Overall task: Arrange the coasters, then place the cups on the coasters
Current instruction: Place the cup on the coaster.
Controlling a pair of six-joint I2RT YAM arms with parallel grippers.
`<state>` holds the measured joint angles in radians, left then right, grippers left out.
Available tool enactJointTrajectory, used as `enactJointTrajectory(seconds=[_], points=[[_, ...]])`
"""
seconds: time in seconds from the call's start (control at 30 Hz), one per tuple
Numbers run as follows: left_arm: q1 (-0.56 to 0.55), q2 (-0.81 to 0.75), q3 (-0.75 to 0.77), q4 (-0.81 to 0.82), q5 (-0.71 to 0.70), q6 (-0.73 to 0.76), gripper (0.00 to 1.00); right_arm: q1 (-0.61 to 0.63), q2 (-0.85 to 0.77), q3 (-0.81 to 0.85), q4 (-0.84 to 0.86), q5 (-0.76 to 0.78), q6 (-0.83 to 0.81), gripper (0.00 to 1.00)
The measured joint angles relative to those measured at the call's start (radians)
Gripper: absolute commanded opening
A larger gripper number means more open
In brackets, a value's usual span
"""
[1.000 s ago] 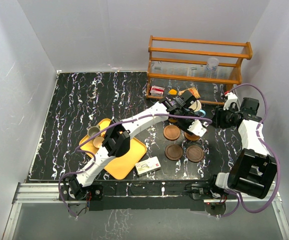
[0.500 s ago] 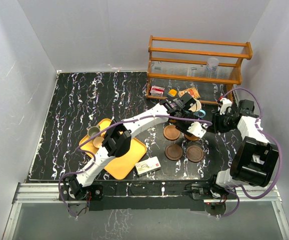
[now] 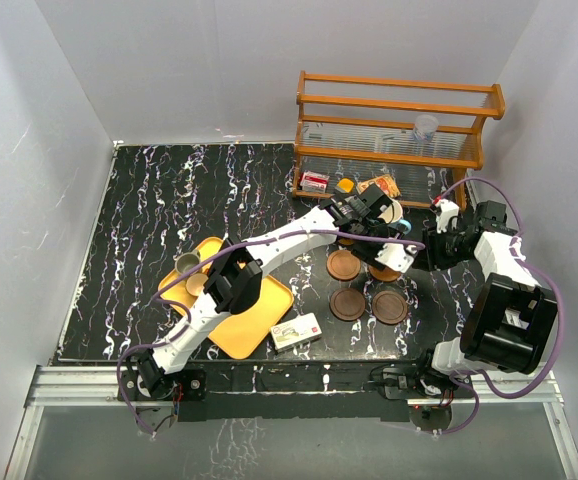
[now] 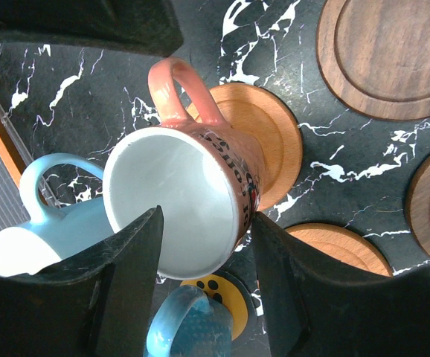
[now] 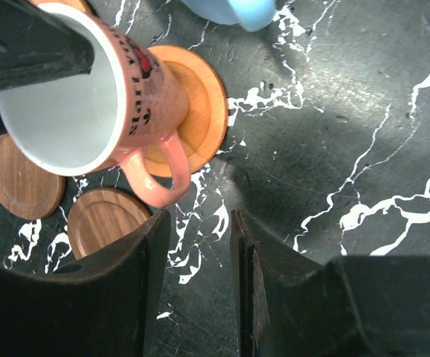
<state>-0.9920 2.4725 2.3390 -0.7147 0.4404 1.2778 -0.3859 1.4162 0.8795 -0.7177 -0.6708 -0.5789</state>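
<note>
An orange-brown cup (image 4: 193, 178) with a white inside stands on an orange-brown coaster (image 4: 273, 137). My left gripper (image 4: 206, 216) has a jaw on each side of the cup's rim and touches it. The right wrist view shows the same cup (image 5: 137, 85) and coaster (image 5: 200, 104), with my right gripper (image 5: 196, 223) open above bare table just beside them. Dark brown coasters (image 3: 344, 264) (image 3: 347, 303) (image 3: 389, 306) lie in front of my left gripper (image 3: 381, 252). A light blue cup (image 4: 51, 230) and a darker blue cup (image 4: 193, 327) stand close behind the orange-brown cup.
Two more cups (image 3: 187, 262) (image 3: 197, 284) sit on the yellow tray (image 3: 244, 345) at the left. A small white box (image 3: 296, 331) lies near the front edge. The wooden rack (image 3: 399, 120) with a clear plastic cup (image 3: 425, 127) stands at the back right.
My right gripper has moved left and nearer, toward the cup on the coaster. My left gripper at the cup has shifted only slightly.
</note>
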Motion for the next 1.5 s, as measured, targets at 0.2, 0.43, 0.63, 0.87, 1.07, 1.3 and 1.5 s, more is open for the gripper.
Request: enactJointTrajectory(seconds=[0.2, 0.43, 0.63, 0.87, 1.07, 1.3, 1.5], points=[[0.000, 0.000, 0.000, 0.008, -0.008, 0.003, 0.61, 0.005, 0.000, 0.002, -0.050, -0.021, -0.057, 0.36], [-0.005, -0.010, 0.000, 0.002, -0.013, 0.005, 0.66, 0.006, 0.000, 0.026, -0.095, -0.048, -0.108, 0.36], [-0.006, -0.027, 0.000, -0.008, -0.014, 0.002, 0.71, 0.006, 0.000, 0.030, -0.117, -0.076, -0.161, 0.40], [-0.006, -0.059, 0.000, -0.046, -0.016, -0.029, 0.73, 0.010, 0.022, 0.051, -0.119, -0.114, -0.204, 0.42], [-0.006, -0.132, -0.021, -0.058, -0.034, -0.064, 0.75, 0.024, 0.038, 0.063, -0.120, -0.139, -0.233, 0.44], [0.003, -0.244, -0.130, -0.063, -0.067, -0.107, 0.77, 0.040, 0.047, 0.065, -0.134, -0.156, -0.279, 0.43], [0.030, -0.309, -0.240, -0.056, -0.102, -0.148, 0.78, 0.040, 0.047, 0.065, -0.161, -0.162, -0.315, 0.43]])
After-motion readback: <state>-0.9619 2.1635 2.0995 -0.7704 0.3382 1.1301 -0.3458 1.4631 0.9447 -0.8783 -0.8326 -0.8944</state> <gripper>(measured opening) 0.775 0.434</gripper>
